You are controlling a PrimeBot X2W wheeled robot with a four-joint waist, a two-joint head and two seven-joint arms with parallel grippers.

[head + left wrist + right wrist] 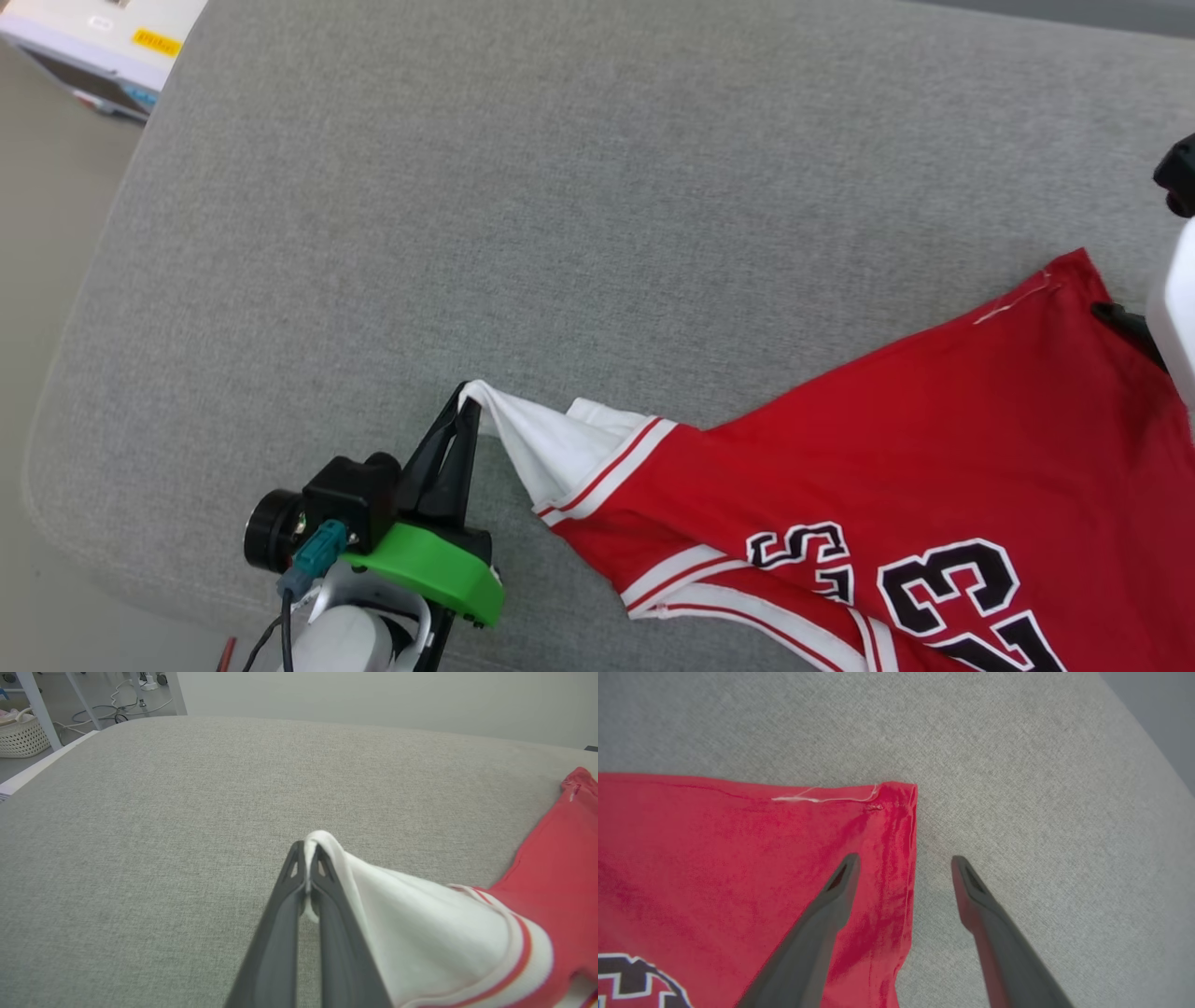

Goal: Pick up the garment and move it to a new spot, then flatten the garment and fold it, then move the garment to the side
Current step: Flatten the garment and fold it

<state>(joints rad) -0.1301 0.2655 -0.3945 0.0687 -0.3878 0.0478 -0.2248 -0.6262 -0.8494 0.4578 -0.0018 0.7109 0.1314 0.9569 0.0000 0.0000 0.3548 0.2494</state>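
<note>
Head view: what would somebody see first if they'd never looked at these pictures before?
The red shirt with the black 23 jumps out first, lying at the lower right of the grey cushion. Next comes the left gripper, near the bottom middle, shut on the tip of the shirt's white sleeve. The right gripper stands open astride the shirt's red edge near a corner.

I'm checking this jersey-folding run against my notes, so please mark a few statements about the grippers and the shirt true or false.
1. The left gripper is shut on the white sleeve of the jersey. True.
2. The right gripper clamps the red hem. False: its jaws stand open, one finger over red cloth, the other over the grey cushion.
3. The "23" faces up. True.
4. The sleeve trim is blue. False: it is red-and-white striped.
</note>
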